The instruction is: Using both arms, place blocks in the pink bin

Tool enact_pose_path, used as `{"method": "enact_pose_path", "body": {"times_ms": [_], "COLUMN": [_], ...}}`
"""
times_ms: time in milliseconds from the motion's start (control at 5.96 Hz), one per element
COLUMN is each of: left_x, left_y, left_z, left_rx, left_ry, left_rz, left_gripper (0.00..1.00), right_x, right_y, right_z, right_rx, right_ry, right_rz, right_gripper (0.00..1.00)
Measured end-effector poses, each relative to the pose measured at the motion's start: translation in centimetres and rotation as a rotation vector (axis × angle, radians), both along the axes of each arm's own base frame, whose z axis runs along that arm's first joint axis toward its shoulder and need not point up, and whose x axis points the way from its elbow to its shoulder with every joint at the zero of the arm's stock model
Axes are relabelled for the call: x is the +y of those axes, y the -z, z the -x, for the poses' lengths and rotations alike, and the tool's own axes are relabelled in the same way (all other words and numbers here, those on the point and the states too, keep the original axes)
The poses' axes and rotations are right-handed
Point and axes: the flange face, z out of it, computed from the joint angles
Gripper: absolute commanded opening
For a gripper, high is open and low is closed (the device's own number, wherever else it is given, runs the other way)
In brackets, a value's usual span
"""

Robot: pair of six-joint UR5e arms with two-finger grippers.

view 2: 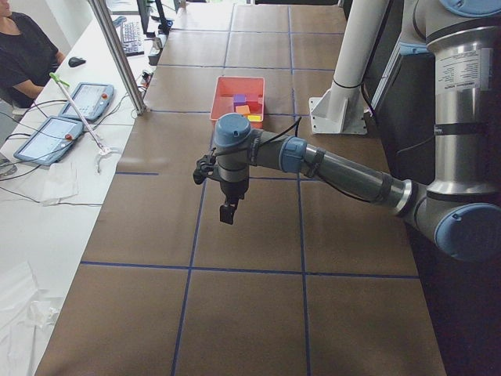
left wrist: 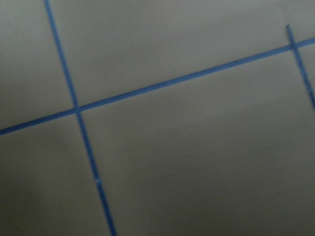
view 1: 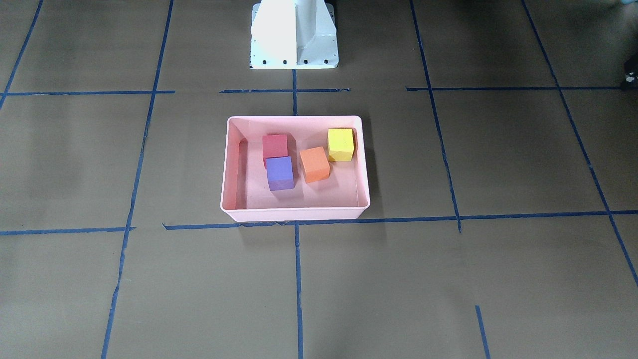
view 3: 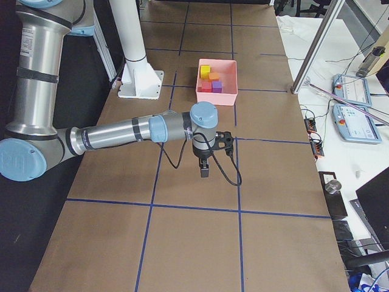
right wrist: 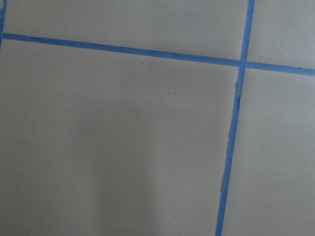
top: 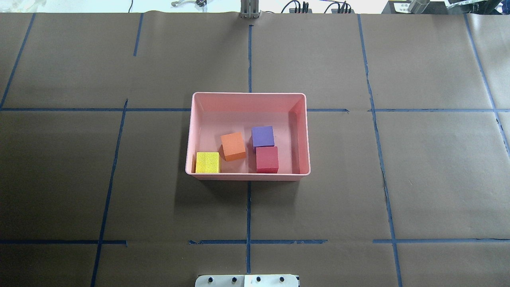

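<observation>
Crowding robot-side pink bin wall: blocks

Table was covered w/ brown paper, marked into a grid by blue tape. Two things sat directly on it. The pink bin was approx. mid-table, square to the grid, over a tape crossing. The white pedestal base stood at robot's edge, on the same centre line, apart from bin.

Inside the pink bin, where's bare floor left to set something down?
Bare: the floor strip between the orange block, the purple block and the far wall of the pink bin. Crowded: the robot-side half, yellow block cornered, red block touching purple.
</observation>
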Motion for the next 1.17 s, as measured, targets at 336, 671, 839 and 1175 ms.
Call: {"method": "enact_pose_path", "body": {"times_ms": [336, 671, 839, 1175], "left_x": [1.5, 2.0, 1.7, 1.5], "left_y": [-7.3, -10.3, -10.3, -9.8], "left_z": [1.6, 1.8, 1.8, 1.8], "left_rx": [0.062, 0.082, 0.085, 0.087], "left_ry": [0.007, 0.008, 0.010, 0.016], "left_rz": [0.154, 0.208, 0.208, 0.203], "left_gripper": [1.00, 1.00, 1.00, 1.00], "right_x": [1.4, 1.9, 1.9, 1.8], "right_y": [-2.7, -3.1, -3.2, -3.1], "right_z": [-1.3, -1.4, -1.3, -1.3], "right_rx": [0.001, -0.013, -0.024, -0.032], "right_ry": [0.044, 0.053, 0.053, 0.051], "right_rz": [-0.012, -0.010, -0.004, 0.003], "right_gripper": [1.00, 1.00, 1.00, 1.00]}}
